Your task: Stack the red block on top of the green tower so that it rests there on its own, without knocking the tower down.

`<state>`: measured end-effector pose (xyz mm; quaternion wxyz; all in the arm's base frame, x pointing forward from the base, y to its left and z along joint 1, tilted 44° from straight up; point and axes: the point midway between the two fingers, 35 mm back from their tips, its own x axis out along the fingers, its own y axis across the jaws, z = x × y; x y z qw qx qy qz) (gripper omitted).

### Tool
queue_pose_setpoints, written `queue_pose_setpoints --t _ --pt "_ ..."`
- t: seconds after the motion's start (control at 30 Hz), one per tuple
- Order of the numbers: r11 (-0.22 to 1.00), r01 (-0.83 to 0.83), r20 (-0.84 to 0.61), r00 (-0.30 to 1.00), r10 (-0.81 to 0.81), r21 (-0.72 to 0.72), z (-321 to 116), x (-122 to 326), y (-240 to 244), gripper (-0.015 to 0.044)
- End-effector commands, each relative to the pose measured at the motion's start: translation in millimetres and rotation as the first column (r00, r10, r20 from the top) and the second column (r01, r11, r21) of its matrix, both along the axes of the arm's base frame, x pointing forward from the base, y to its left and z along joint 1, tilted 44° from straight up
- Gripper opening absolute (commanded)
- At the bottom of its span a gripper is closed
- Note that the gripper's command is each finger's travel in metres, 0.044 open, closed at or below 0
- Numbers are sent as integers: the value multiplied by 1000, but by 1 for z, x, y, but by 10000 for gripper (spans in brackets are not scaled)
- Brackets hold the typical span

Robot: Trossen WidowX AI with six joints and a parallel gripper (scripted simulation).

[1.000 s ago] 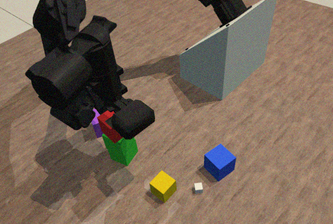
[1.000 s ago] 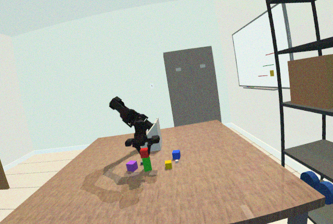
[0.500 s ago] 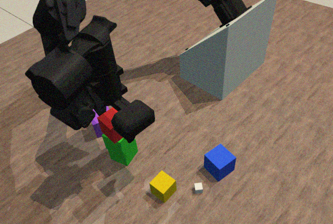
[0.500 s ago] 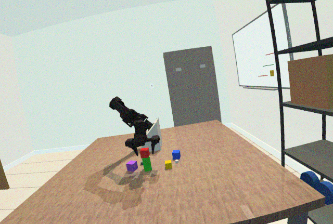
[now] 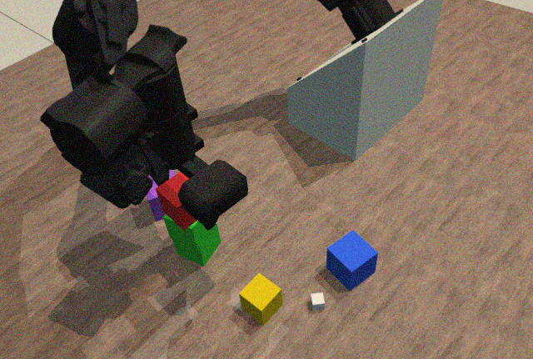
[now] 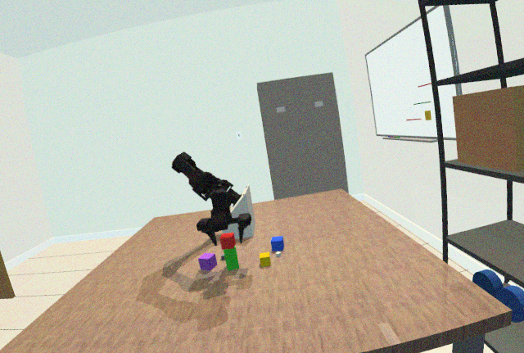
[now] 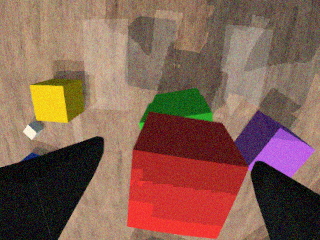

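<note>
Release in hand: gripper (image 5: 171, 189) (image 6: 228, 244) (image 7: 179, 156) standing wide, gripping nothing, red block (image 5: 174, 200) (image 6: 228, 241) (image 7: 187, 185) resting between its fingertips on green tower (image 5: 193, 241) (image 6: 231, 258) (image 7: 180, 105) below, next move presumably calling for straight, contact-free withdrawal.

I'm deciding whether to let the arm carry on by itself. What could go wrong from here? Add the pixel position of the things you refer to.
The gripper (image 5: 182, 200) (image 6: 228, 243) (image 7: 179, 156) is open with a finger on either side of the red block (image 5: 174, 201) (image 6: 228, 241) (image 7: 185, 175), so a sideways drift while withdrawing could nudge it off the green tower (image 5: 193, 241) (image 6: 231, 259) (image 7: 180, 104). The tower is narrow and tall, so such a bump might topple it too.
</note>
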<state>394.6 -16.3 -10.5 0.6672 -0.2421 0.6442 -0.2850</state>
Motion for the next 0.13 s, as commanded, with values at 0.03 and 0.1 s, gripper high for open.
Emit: queue_pose_setpoints --t 0.03,0.1 --pt "1000 -1 1 1000 1 0 0 0 0 440" --pt "1000 -1 1 1000 1 0 0 0 0 440"
